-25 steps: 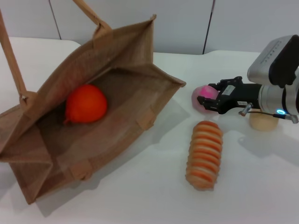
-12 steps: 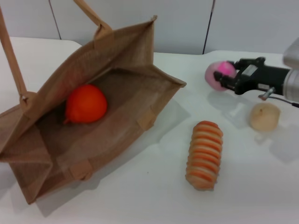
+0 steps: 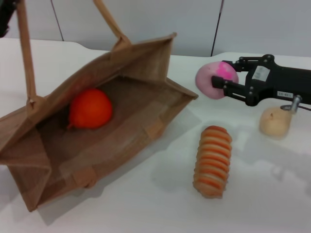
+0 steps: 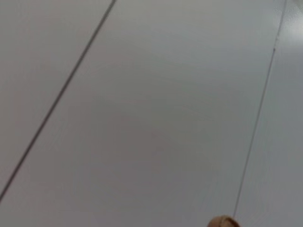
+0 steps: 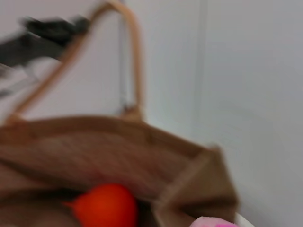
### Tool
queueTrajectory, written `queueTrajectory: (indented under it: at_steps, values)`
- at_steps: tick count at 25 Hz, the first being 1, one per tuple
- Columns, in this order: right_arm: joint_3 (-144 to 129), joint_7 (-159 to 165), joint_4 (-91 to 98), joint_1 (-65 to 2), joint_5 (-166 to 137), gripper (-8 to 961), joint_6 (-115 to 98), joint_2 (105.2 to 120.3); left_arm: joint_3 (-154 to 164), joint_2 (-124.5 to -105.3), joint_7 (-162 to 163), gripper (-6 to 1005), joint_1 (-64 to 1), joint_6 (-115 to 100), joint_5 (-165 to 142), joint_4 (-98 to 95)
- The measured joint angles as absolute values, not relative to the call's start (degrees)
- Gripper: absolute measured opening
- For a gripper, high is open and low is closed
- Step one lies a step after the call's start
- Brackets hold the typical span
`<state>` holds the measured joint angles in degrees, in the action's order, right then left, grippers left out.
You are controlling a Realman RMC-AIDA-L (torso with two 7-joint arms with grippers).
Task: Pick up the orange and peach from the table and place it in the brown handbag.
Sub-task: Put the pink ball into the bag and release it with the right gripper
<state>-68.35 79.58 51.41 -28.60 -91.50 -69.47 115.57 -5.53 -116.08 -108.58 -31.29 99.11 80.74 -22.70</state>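
Note:
The brown handbag lies open on its side at the left of the table. The orange rests inside it; it also shows in the right wrist view. My right gripper is shut on the peach and holds it in the air just right of the bag's mouth. The peach's top shows at the edge of the right wrist view. My left gripper is at the top left corner, holding one long handle up taut. It also shows in the right wrist view.
A ribbed orange-and-tan striped oblong item lies on the white table below the peach. A pale beige roundish fruit sits at the right, under my right arm. A grey wall stands behind the table.
My right gripper lifted the peach off the table and carried it left toward the bag's mouth. The left gripper came into view and the bag's handle and rim shifted to the right.

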Motion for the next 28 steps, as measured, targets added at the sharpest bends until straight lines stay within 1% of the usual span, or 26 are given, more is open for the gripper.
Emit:
queueTrajectory:
  at_steps: [4,9,19,28]
  values:
    - [-67.4,78.2,51.3,-29.4,-91.0,429,-76.2,115.5,-5.5,-116.13,-108.6,105,-33.1,99.0,78.8,-22.6]
    - [-71.9,76.2,49.7,-31.5,-92.0,427,-77.0,115.48,-5.5,-116.21,-108.5,105,-35.1,99.1,77.2,-22.4]
    - [-81.2,75.8,38.2,-42.3,-93.5,423,-71.7,115.71,-5.4,-116.26,-107.7,105,-39.2,100.1,74.0,-22.2]
    - [-89.5,77.9,36.6,-47.1,-92.9,420,-64.3,116.32,-5.4,-116.35,-106.5,104,-40.8,102.7,73.5,-22.1]
